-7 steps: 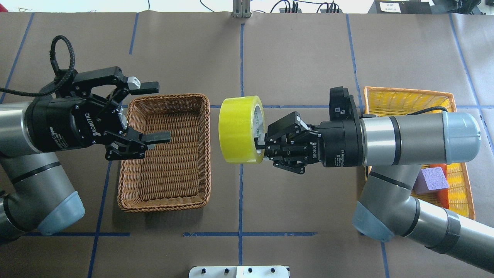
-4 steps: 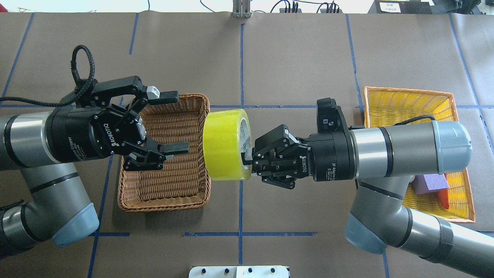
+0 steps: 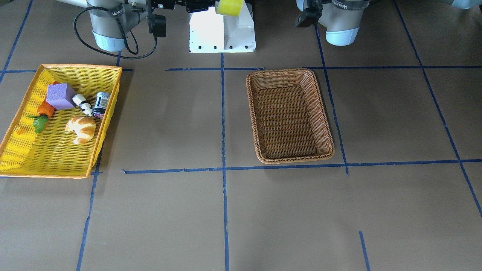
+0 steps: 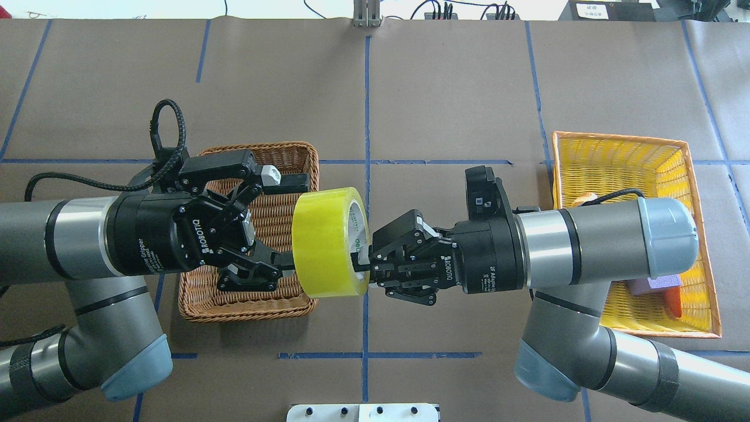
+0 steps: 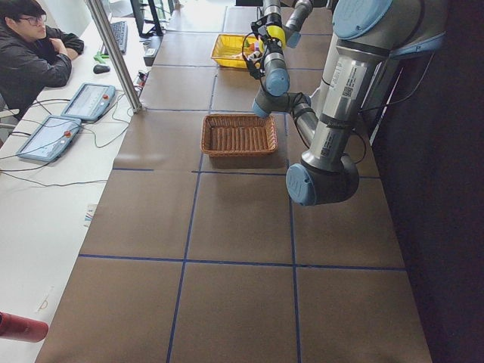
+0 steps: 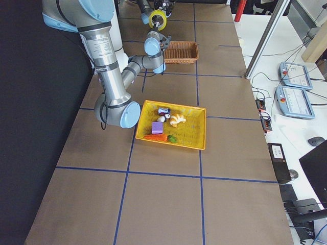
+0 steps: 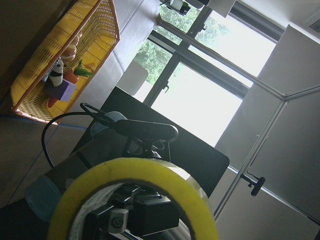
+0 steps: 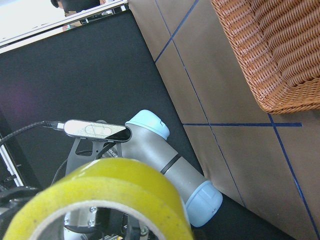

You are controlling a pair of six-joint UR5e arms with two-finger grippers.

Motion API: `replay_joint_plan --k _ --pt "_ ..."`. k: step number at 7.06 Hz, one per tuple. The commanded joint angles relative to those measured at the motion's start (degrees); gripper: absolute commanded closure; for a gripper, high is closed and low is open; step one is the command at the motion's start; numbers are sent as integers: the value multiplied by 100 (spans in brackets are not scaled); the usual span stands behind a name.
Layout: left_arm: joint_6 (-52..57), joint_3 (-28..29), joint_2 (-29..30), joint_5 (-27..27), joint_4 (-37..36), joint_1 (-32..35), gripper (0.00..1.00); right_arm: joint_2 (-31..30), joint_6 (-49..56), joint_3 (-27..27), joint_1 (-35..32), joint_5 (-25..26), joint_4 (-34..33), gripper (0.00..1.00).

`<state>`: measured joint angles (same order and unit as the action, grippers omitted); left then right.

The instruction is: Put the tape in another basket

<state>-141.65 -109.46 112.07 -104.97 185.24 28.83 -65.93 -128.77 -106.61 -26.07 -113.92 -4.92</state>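
Right end effector clamped on the tape wall, roll held in the air above the basket rim; left end effector wide open, straddling it, presumably for hand-over.

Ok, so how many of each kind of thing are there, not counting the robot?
Baskets: 2, the brown wicker basket and the yellow basket
Tape roll: 1
Purple block: 1
Carrot: 1
Croissant: 1
Small white bottle: 1
Dark can: 1
Total: 8
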Motion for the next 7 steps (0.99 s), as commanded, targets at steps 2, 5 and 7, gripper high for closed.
replay_joint_plan --k 2,5,7 --pt "6 -5 87 11 -40 -9 0 1 10 9 198 19 -9 100" --pt "6 12 78 11 -49 -9 57 1 28 0 234 37 17 73" --pt "-3 -5 69 -15 -67 -18 95 80 37 -18 234 255 8 0"
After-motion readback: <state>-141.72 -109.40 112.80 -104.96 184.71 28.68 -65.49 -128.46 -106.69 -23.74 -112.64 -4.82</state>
